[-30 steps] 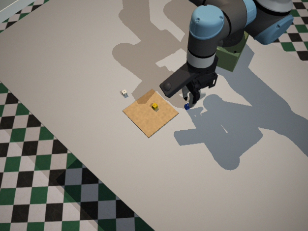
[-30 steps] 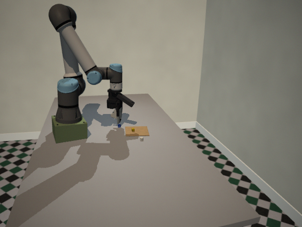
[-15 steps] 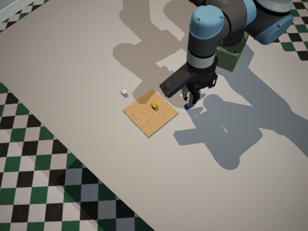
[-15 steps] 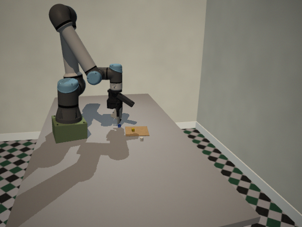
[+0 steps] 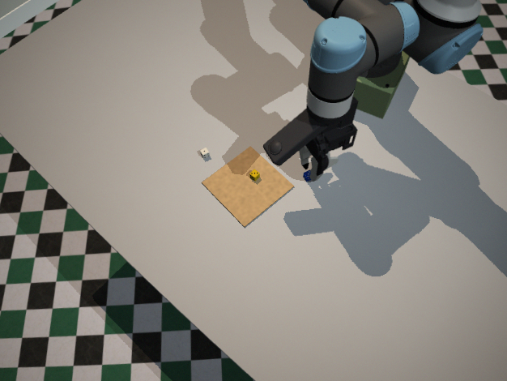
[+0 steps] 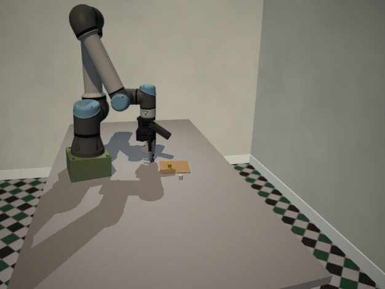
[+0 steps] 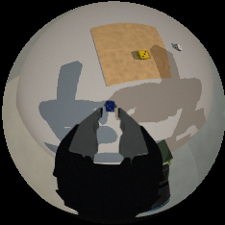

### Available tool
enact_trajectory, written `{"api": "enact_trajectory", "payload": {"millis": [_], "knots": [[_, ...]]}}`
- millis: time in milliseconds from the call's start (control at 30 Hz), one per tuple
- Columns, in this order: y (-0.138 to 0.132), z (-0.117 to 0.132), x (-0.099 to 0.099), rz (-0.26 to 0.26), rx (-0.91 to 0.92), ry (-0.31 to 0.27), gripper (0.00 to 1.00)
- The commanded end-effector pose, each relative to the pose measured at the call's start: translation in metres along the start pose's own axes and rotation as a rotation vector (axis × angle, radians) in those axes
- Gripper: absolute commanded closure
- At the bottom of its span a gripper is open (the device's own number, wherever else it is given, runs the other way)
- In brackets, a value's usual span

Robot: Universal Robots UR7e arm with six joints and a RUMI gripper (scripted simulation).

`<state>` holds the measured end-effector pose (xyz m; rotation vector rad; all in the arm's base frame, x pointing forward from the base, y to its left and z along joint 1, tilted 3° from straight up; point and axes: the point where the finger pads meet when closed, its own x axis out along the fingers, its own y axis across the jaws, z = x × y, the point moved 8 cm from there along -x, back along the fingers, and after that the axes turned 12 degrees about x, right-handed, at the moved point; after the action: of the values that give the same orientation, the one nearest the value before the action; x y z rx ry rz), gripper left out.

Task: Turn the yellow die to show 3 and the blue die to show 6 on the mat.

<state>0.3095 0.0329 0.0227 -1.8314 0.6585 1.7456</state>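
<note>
Seen from the top, the wooden mat (image 5: 245,200) (image 6: 181,166) (image 7: 115,55) lies on the bench (image 5: 172,229) (image 6: 186,224) (image 7: 48,53) with one corner towards 12 o'clock, a patch of shadow covering that corner. The yellow die (image 5: 254,175) (image 6: 169,165) (image 7: 143,55) sits on the mat, slightly off its middle towards 1 o'clock. The white die (image 5: 204,153) (image 6: 180,176) (image 7: 177,46) is off the mat at 10 o'clock. At 3 o'clock, also off the mat, is the blue die (image 5: 307,176) (image 6: 152,160) (image 7: 110,106), right by the fingertips of the pincer (image 5: 309,172) (image 6: 151,158) (image 7: 110,108). The pincer is released, its fingers a narrow gap apart; in the wrist view the blue die shows at 12 o'clock from that gap. The top numbers are too small to read surely.
</note>
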Motion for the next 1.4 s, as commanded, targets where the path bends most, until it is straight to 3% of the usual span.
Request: {"api": "enact_trajectory", "payload": {"millis": [0,1300,1333,1367], "knots": [[-0.0001,0.001,0.0061,0.0,-0.001,0.002,0.82],[-0.0001,0.001,0.0068,0.0,-0.001,0.002,0.82],[-0.0001,0.001,0.0068,0.0,-0.001,0.002,1.0],[-0.0001,0.001,0.0068,0.0,-0.001,0.002,1.0]]}}
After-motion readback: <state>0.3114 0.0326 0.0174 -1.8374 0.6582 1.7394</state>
